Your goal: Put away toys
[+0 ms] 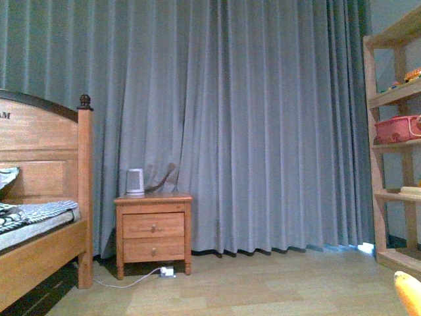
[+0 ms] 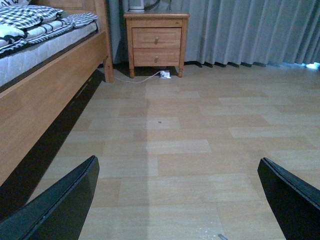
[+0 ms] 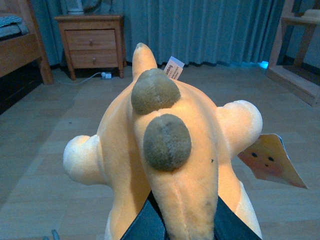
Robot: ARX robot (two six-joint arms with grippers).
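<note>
Two claws show, one in each wrist view. The left claw [image 2: 175,202] is spread wide with nothing between its dark fingers [image 2: 60,205], and bare wooden floor [image 2: 200,130] lies ahead of it. The right claw [image 3: 186,227] is clamped on the orange-yellow plush toy [image 3: 170,150], pressing the soft body from both sides. A paper tag [image 3: 272,160] sticks out beside the toy. In the front view only a yellow tip of the toy shows, at the lower right corner.

The wooden bed [image 1: 39,250] runs along the left edge of the room, its post near the nightstand [image 1: 153,227], which stands against the grey curtain [image 1: 263,131]. A white cable [image 1: 125,283] lies on the floor at the nightstand's foot. The shelf unit [image 1: 385,151] borders the right side. Between bed and shelf the floor is a broad open stretch.
</note>
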